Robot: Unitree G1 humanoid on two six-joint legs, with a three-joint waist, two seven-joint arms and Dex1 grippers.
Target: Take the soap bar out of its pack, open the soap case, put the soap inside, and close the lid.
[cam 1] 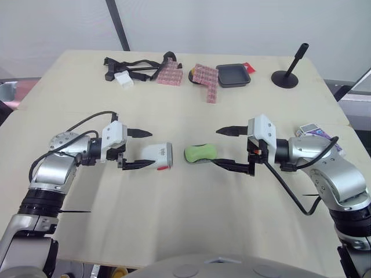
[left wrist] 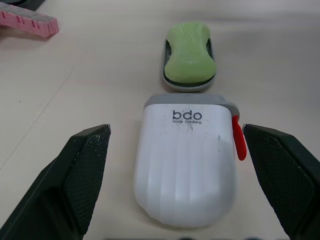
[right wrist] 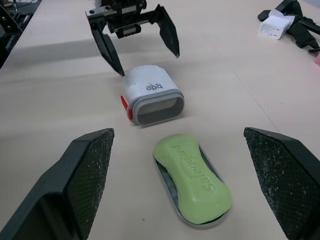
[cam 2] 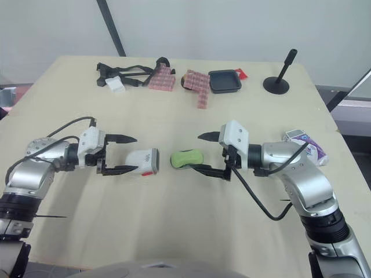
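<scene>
My left claw (cam 1: 149, 149) stands apart, one finger on each side of the white soap case (cam 1: 157, 155), which lies on its side on the counter (cam 1: 174, 220). The left wrist view shows a gap between each pad (left wrist: 85, 175) and the shell, so I am gripping nothing. That view also gives me the case's ribbed top, the "bdo" print and the red latch (left wrist: 239, 145) on its flank. The right wrist view shows what the left one hides: the case's grey-rimmed mouth (right wrist: 156, 109), open and hollow. My right claw (cam 1: 215, 146) is spread wide too, with the green soap (cam 1: 200, 153) between its fingers and clear of both. The soap is a rounded bar with raised lettering. It lies on the case's grey inner tray (right wrist: 167, 181), just beside the mouth but apart from it. At the counter's far edge the head views add pink blocks (cam 1: 206, 78), a black dish (cam 1: 233, 75) and a black stand (cam 1: 285, 77).
</scene>
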